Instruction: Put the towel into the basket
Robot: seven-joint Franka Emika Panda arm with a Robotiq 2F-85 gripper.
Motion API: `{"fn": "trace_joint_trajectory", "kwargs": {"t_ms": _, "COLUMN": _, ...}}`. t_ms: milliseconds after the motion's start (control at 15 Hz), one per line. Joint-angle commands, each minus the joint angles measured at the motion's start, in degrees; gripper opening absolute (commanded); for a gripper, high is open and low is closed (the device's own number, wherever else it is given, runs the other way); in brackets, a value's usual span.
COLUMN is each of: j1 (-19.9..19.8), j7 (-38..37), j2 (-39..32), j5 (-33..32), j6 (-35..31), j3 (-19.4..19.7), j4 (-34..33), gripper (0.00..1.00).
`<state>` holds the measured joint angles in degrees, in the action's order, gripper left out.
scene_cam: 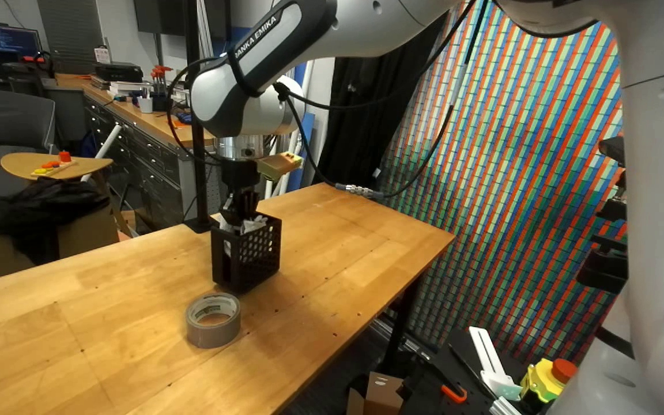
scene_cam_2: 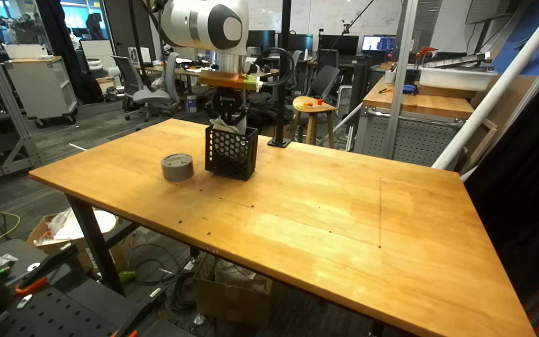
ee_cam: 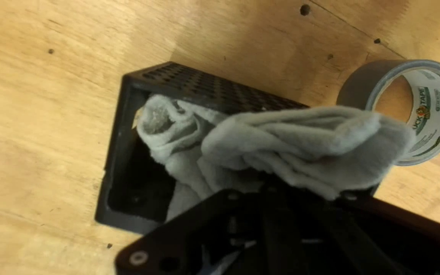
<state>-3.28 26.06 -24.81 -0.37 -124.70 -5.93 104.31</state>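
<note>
The towel (ee_cam: 296,141) is bunched partly inside the basket (scene_cam: 245,265), folds standing above it — placing seems under way. It appears pinched by the gripper (scene_cam: 240,214), jaws drawn together; release, then a straight lift, is called for.

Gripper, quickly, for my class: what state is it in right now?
Gripper: closed, holding the towel, part of which lies in the basket.

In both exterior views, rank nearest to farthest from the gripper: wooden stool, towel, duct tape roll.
1. Towel: at the gripper, partly inside the basket.
2. Duct tape roll: on the table, beside the basket.
3. Wooden stool: past the table's far edge.
</note>
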Motion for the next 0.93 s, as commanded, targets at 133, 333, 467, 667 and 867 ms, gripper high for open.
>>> {"fn": "trace_joint_trajectory", "kwargs": {"t_ms": 133, "j1": 3.1, "j7": -5.1, "j2": 8.2, "j5": -8.2, "j6": 5.8, "j3": 2.2, "j4": -0.5, "gripper": 0.0}}
{"fn": "trace_joint_trajectory", "kwargs": {"t_ms": 333, "j1": 3.6, "j7": -6.4, "j2": 10.5, "j5": -10.3, "j6": 8.6, "j3": 2.3, "j4": -1.0, "gripper": 0.0}}
{"fn": "trace_joint_trajectory", "kwargs": {"t_ms": 467, "j1": 3.7, "j7": -6.9, "j2": 11.7, "j5": -10.2, "j6": 10.6, "j3": 2.2, "j4": -0.9, "gripper": 0.0}}
{"fn": "trace_joint_trajectory", "kwargs": {"t_ms": 667, "j1": 4.1, "j7": -7.9, "j2": 12.5, "j5": -9.6, "j6": 11.9, "j3": 1.9, "j4": 0.1, "gripper": 0.0}}
{"fn": "trace_joint_trajectory", "kwargs": {"t_ms": 867, "j1": 4.6, "j7": -8.8, "j2": 12.7, "j5": -9.0, "j6": 11.5, "j3": 1.6, "j4": 1.5, "gripper": 0.0}}
